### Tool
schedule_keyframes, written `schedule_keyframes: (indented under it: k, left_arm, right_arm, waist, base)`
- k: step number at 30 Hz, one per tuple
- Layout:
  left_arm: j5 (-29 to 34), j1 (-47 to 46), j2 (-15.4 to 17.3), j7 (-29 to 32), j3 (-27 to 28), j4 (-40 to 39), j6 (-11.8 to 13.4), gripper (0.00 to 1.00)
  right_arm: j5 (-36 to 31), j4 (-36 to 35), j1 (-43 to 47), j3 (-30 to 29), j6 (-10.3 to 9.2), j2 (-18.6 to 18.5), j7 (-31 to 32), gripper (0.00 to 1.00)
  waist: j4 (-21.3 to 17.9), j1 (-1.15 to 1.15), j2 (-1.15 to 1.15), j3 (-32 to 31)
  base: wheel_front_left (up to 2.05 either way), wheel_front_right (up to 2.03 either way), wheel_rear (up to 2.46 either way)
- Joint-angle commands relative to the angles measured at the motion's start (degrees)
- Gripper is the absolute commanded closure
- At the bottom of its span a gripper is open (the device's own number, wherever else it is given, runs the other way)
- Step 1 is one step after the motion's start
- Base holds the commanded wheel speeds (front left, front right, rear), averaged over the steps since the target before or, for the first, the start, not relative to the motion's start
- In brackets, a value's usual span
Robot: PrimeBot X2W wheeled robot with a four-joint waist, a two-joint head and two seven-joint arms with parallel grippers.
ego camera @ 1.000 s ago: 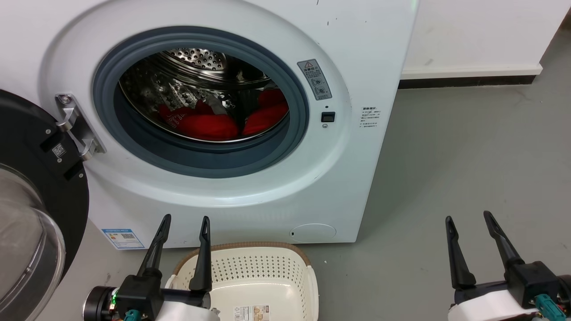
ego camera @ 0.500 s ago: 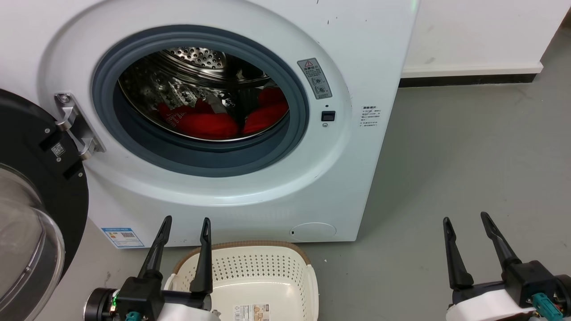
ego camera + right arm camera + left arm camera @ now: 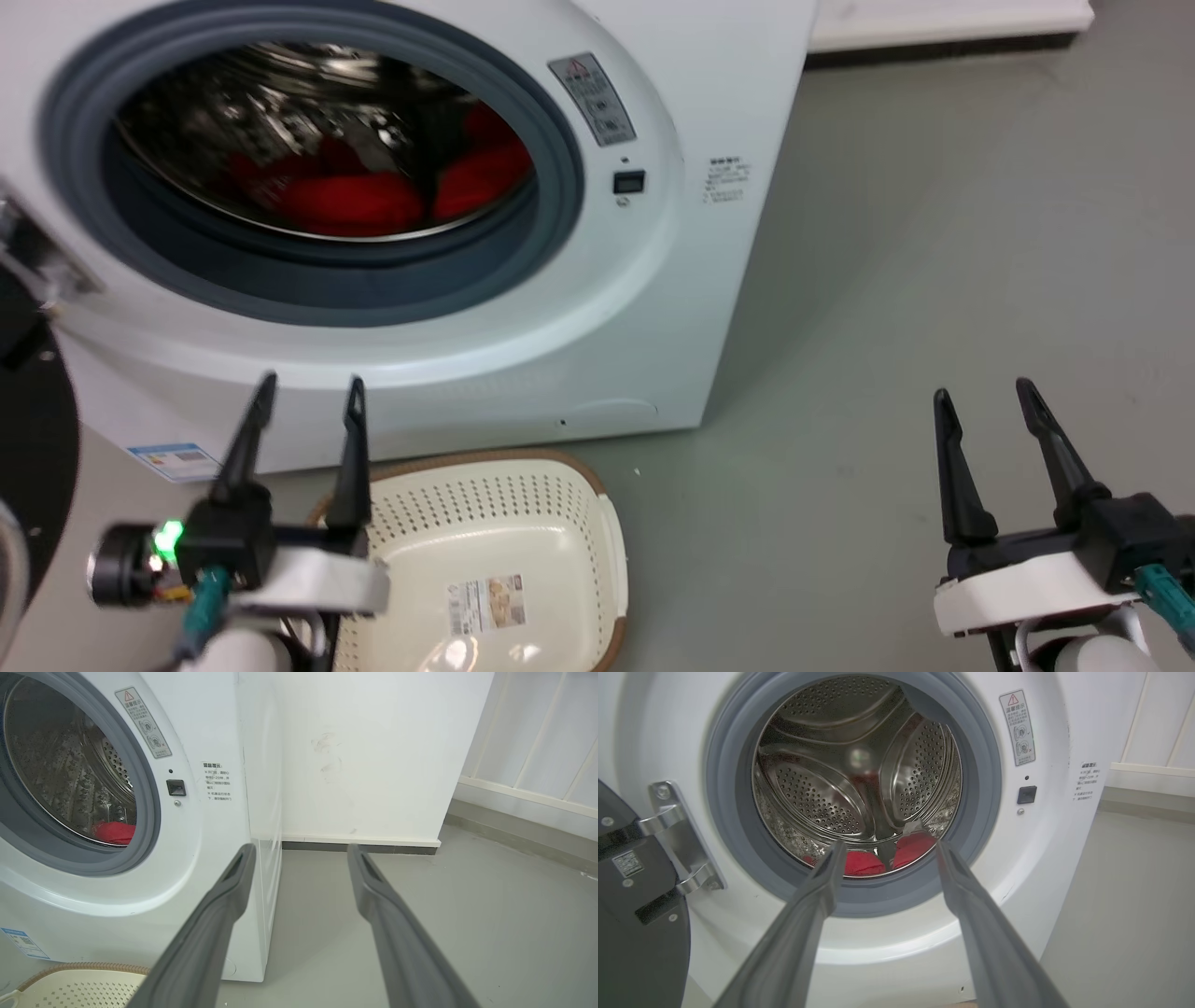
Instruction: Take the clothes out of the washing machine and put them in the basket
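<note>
The white washing machine [image 3: 653, 308] stands with its door swung open. Red clothes [image 3: 359, 201] lie at the bottom of its steel drum, seen too in the left wrist view as clothes [image 3: 861, 862] and in the right wrist view as clothes [image 3: 117, 832]. On the floor before the machine sits the cream basket [image 3: 560, 509], with only a paper label on its bottom. My left gripper [image 3: 310, 392] is open above the basket's left rim, aimed at the porthole [image 3: 738, 826]. Over bare floor to the right, my right gripper [image 3: 985, 397] is open and holds nothing.
The black-framed glass door [image 3: 28, 448] hangs open at the far left, close to my left arm. Grey floor [image 3: 934, 233] spreads to the right of the machine. A white wall with a dark skirting [image 3: 359, 847] runs behind.
The head camera has turned right and tilted down, so the machine sits further left and higher. Both grippers stay open and at about the same height.
</note>
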Motion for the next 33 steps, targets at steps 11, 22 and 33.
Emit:
schedule_keyframes:
  k: [11, 22, 33]
  left_arm:
    - [-1.4, -34.5, 16.7, 3.1, 1.6, 23.6, -4.0, 0.00]
    - [-5.2, -66.3, 29.8, 26.3, -13.4, 39.1, -4.3, 0.00]
    - [-11.5, -84.1, 36.6, 45.9, -22.5, 47.6, -4.3, 0.00]
  right_arm:
    - [3.6, -1.8, -8.6, 0.7, -0.05, 0.1, -0.1, 0.00]
    - [6.9, -3.8, -11.3, 2.6, -0.06, 0.1, -0.1, 0.00]
    - [9.5, -6.5, -10.3, 6.3, -0.06, 0.1, -0.1, 0.00]
  waist:
    - [-10.3, 0.00, 0.00, 21.2]
    - [-14.0, 0.00, 0.00, 33.1]
    - [-17.7, 0.00, 0.00, 38.8]
  base:
    - [0.00, 0.00, 0.00]
    - [0.00, 0.00, 0.00]
    - [0.00, 0.00, 0.00]
